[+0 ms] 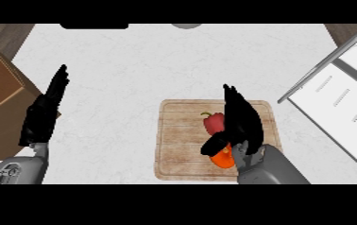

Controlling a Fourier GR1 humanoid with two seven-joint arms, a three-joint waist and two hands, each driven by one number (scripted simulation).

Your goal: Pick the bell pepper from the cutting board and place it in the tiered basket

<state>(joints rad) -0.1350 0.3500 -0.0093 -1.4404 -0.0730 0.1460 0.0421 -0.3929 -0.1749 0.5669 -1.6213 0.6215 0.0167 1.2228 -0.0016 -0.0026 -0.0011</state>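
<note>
Two risks are standing out to us while the bell pepper [215, 123] is lying on the cutting board [181, 143], its green stem pointing away from us. Our right hand [242, 120] is hovering over the pepper's right side with its fingers [230, 96] stretched long and straight past the fruit, not curled round it, and the thumb [211, 147] is crossing between it and a separate orange item nearer us. First, we are judging that a closing from this pose may catch the pepper off-centre: most of the red body is sitting to the left of the palm, so the fingers may be pressing on one flank and rolling the rounded fruit leftward across the board instead of trapping it. Second, we are taking the white shelf with a grey rail at the right edge for the tiered basket [310, 75]; it is standing well apart from the board, and a carry that is running low may be knocking the pepper against that rail. Our left hand [43, 110] is resting open near the left edge of the counter [140, 58], fingers straight, well away from all this.
</note>
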